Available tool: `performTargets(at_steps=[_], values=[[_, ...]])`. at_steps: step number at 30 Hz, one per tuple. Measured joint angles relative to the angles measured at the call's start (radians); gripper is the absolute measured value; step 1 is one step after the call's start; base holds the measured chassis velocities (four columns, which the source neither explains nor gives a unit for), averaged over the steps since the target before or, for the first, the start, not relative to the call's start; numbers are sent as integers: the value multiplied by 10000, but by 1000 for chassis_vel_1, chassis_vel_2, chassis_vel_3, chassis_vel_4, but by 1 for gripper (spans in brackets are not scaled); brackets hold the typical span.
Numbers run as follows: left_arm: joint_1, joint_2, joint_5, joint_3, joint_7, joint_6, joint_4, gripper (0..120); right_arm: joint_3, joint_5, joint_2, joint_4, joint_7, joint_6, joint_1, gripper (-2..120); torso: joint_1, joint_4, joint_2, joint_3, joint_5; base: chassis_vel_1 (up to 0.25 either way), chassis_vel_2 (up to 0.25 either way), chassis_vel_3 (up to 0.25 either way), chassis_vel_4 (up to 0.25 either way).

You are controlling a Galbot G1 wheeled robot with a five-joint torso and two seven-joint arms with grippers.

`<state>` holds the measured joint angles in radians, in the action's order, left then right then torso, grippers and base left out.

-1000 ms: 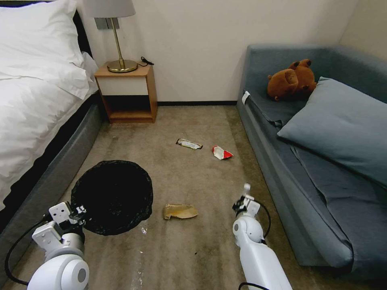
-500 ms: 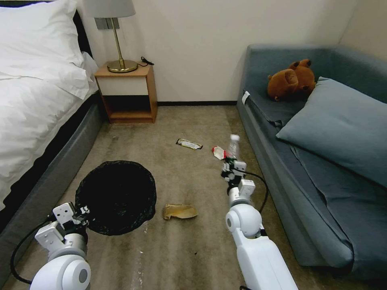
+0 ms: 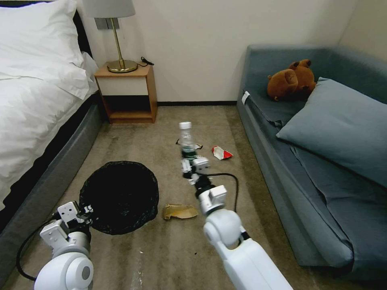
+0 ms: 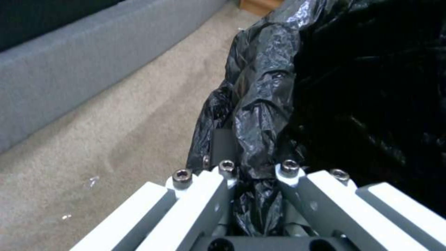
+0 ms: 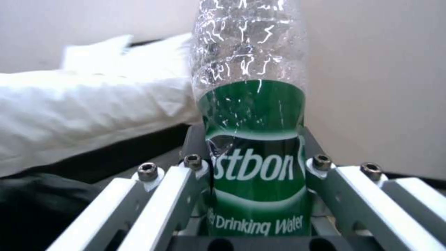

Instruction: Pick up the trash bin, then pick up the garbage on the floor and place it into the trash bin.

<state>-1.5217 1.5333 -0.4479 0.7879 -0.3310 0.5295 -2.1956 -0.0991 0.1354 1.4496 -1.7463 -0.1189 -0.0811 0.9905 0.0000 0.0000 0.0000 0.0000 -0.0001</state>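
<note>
Left gripper (image 3: pixel 86 210): low at the robot's left front, its fingers (image 4: pixel 223 146) clenched on the bag-covered near rim of the trash bin (image 3: pixel 119 196).
Trash bin: round, lined with a crinkly black bag (image 4: pixel 264 87) draped over the rim; it sits between the bed base (image 3: pixel 48 181) and the middle of the carpet (image 3: pixel 169 249). Whether it rests on the carpet or hangs clear cannot be told.
Crumpled brown paper (image 3: pixel 179 211): on the carpet just beside the bin, on its right.
Right gripper (image 3: pixel 190 161): extended forward over mid-floor, fingers (image 5: pixel 193 139) grasping the bottle (image 3: pixel 187 141) at its green label.
Bottle: clear, white cap, upright, held up in the air; the right wrist view shows the label (image 5: pixel 255 153) pinched between both fingers.
Flat brown-yellow wrapper (image 3: pixel 197 146): on the carpet behind the bottle, partly hidden by it.
Red-white wrapper (image 3: pixel 221 152): on the carpet near the sofa base (image 3: pixel 266 149), right of the bottle.
Background: nightstand (image 3: pixel 128 92) with a lamp (image 3: pixel 115 36) at the far wall; a brown plush toy (image 3: pixel 291 79) and a pillow (image 3: pixel 342 121) on the sofa.
</note>
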Motion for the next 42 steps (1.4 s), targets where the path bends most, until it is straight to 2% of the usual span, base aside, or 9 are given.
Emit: performTargets(at_steps=[11, 18, 26, 38, 42], values=[[550, 137, 52, -83, 12, 152, 647, 1, -1509, 54, 207, 635, 343, -337, -709, 22, 0, 0, 0, 1, 0, 0, 0, 0, 0], [728, 266, 169, -211, 11, 165, 889, 1, -2113, -119, 804, 2019, 424, -721, -1104, 22, 0, 1, 0, 0, -1, 0, 0, 0, 0], [749, 386, 214, -301, 22, 165, 914, 1, -2341, -315, 1063, 2807, 434, -1060, -1195, 22, 0, 0, 0, 0, 0, 0, 0, 0, 0], [682, 504, 280, -387, 49, 129, 880, 1, -2307, -596, 1146, 3108, 432, -1211, -930, 22, 0, 0, 0, 0, 1, 0, 0, 0, 0], [636, 500, 280, -375, 53, 106, 883, 1, -2287, -630, 1093, 3052, 456, -1142, -808, 36, 0, 0, 0, 0, 1, 0, 0, 0, 0]])
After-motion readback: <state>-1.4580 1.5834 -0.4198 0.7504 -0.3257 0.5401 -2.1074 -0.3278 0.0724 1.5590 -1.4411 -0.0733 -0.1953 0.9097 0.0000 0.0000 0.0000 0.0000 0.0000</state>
